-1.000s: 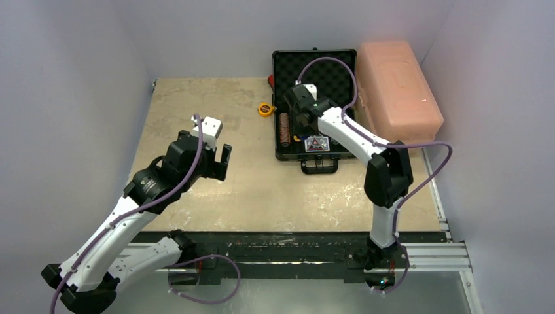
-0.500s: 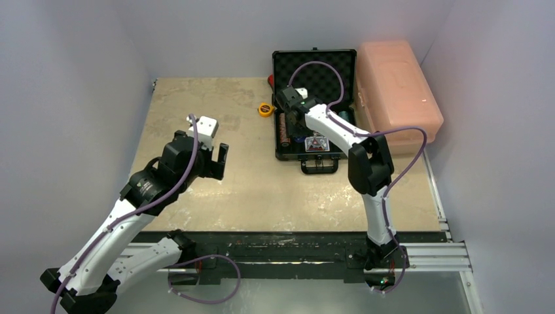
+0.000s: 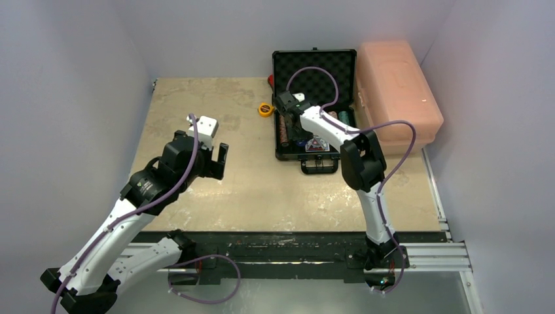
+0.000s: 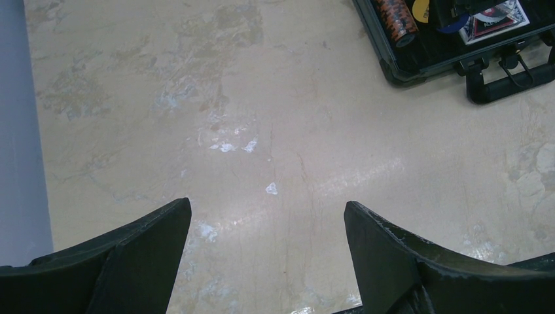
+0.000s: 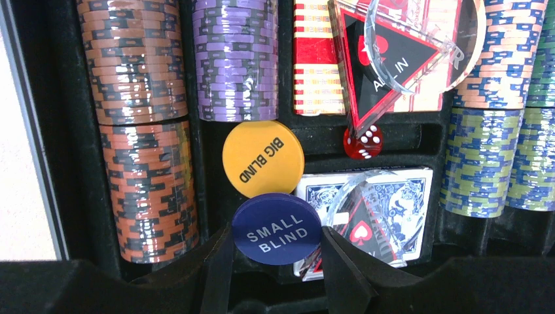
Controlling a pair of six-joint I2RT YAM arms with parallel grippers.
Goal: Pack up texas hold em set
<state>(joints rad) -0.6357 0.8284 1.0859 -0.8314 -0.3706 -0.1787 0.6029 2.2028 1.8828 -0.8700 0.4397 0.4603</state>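
Over the briefcase [image 3: 314,57], clamping blue button [image 5: 278,229] in right gripper [image 5: 275,235].
Light, slick, rigid: hold by rim, with left gripper [image 4: 268,209] wide.

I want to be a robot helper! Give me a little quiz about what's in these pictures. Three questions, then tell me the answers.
1. True or false: the left gripper is holding something.
2. What does the yellow button say? A) BIG BLIND B) SMALL BLIND C) DEALER
3. Fill in: between the fingers of the right gripper there is a ____ button.

Key
1. False. It is open, with only the table below it.
2. A.
3. Blue. The blue button, reading SMALL BLIND, is pinched there.
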